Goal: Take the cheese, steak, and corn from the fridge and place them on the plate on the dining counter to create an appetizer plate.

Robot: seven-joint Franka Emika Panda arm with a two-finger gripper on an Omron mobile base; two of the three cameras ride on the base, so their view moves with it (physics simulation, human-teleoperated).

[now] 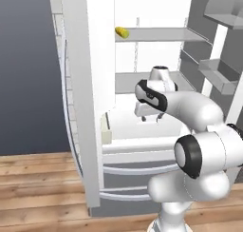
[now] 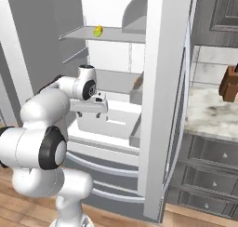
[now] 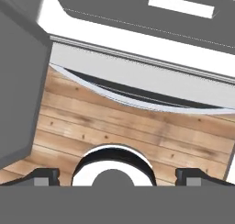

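One item, the corn, lies on the upper shelf of the open fridge. With fingertips wide apart, the empty pincer hangs lower, pointing down. Fetching is only beginning, I think; next it must rise and reach toward the cob.

Flat, even rendered light; soft shadows, slightly blurry edges.

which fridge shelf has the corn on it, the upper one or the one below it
The upper shelf. The corn lies at its left end in the left base view, above the gripper; the shelf below looks bare where it is visible.
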